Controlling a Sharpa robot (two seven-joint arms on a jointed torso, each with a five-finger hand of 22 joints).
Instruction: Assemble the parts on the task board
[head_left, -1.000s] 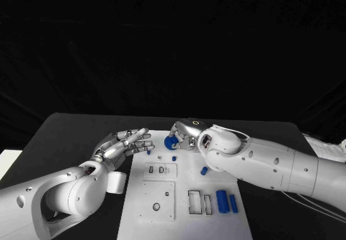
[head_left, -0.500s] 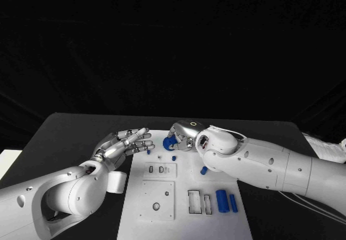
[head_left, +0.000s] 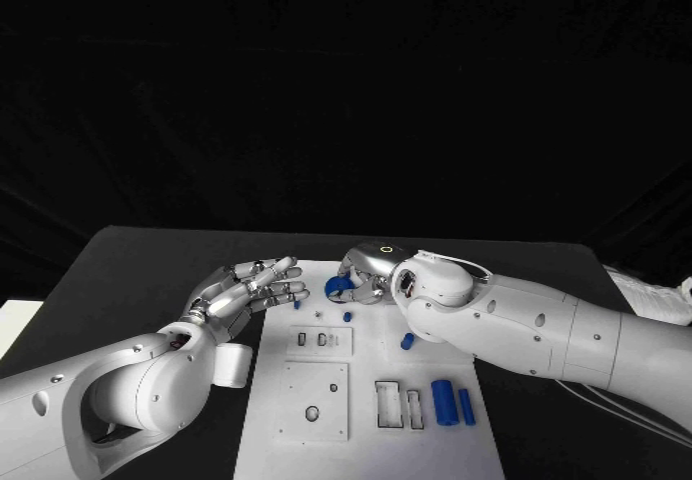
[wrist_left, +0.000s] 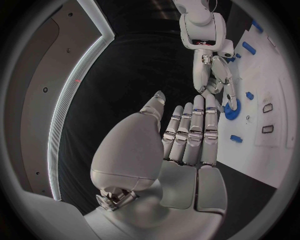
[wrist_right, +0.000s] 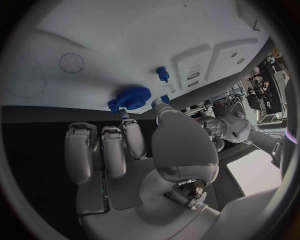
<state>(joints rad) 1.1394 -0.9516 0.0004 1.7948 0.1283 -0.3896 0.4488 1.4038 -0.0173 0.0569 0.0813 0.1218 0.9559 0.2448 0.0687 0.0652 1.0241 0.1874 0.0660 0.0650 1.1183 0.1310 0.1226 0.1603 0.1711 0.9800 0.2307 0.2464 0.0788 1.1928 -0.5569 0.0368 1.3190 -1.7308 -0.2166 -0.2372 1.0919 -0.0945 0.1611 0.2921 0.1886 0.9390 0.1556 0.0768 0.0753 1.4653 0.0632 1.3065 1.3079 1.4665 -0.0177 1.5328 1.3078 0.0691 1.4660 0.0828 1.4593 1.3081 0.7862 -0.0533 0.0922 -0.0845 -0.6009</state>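
The white task board (head_left: 361, 385) lies in the middle of the black table. At its far end my right hand (head_left: 369, 274) pinches a blue round part (head_left: 338, 288) between thumb and a finger. The right wrist view shows this toothed blue disc (wrist_right: 130, 98) at the board's (wrist_right: 125, 40) edge, with a fingertip (wrist_right: 127, 121) against it. My left hand (head_left: 254, 284) hovers open beside the board's far left corner, fingers (wrist_left: 190, 132) stretched out flat and holding nothing. The left wrist view shows the right hand (wrist_left: 215, 82) on the blue disc (wrist_left: 232, 110).
Small blue pegs (head_left: 348, 316) (head_left: 408, 341) stand on the board's far half, one (head_left: 297, 304) by my left fingertips. Two blue cylinders (head_left: 444, 402) (head_left: 466, 406) lie at the near right beside rectangular slots (head_left: 389, 403). A square plate with holes (head_left: 315, 398) sits near left.
My right arm has drifted slightly to the left, still holding the blue round part at the board's far end. The left hand has not moved.
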